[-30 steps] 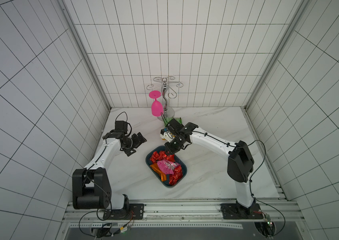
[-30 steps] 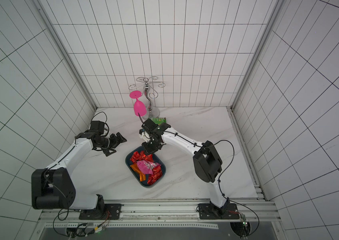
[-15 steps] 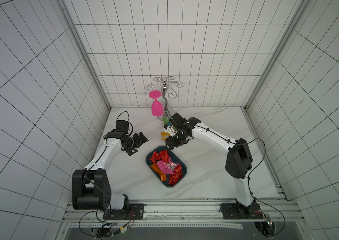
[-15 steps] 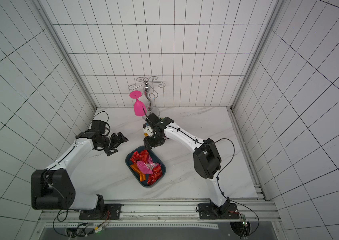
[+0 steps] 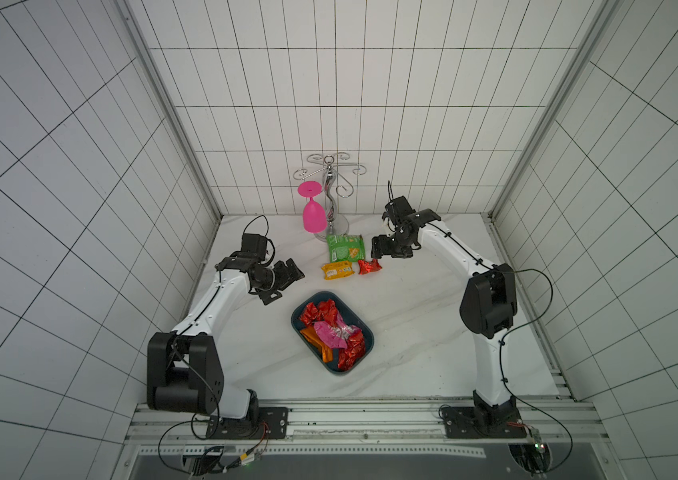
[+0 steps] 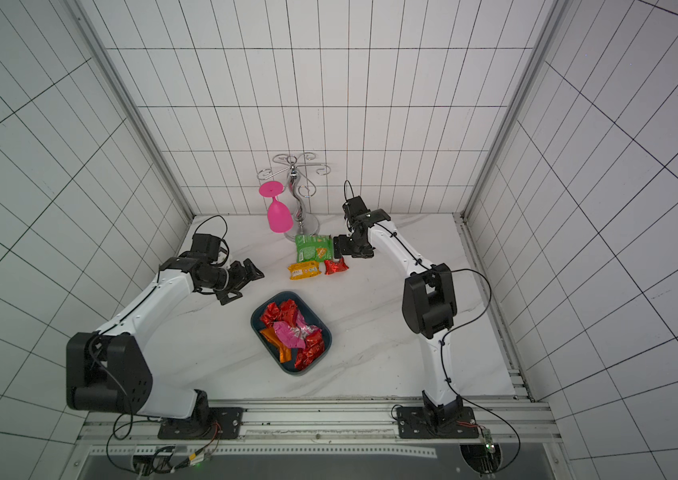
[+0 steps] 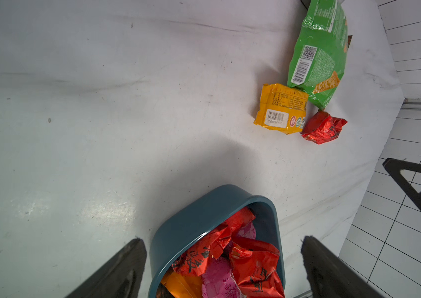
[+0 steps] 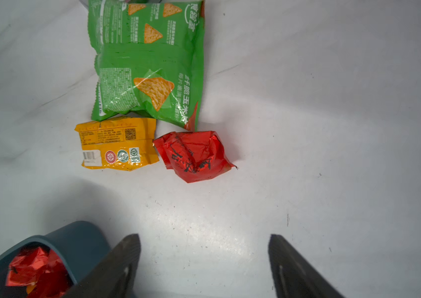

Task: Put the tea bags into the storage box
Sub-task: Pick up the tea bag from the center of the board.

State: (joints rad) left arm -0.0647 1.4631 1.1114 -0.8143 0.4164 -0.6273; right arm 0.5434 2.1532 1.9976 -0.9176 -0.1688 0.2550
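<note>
Right arm stretched over the far side of the table (image 5: 412,332), I see the right gripper (image 8: 203,240) hanging above bare tabletop, jaws spread wide with nothing between them. The left arm is bent at the elbow. The left gripper (image 5: 284,283) is likewise agape and empty, and looks down on the storage box (image 7: 191,219). Both wrist views crop the box, and its lower sachets are buried under the upper ones. Most tea bags (image 5: 331,332) lie heaped in the teal box: crinkled red foil, pink and orange. Two lie outside near it: a red sachet (image 8: 194,154) just beside a yellow sachet (image 8: 119,144), which touches the green snack packet (image 8: 150,77).
</note>
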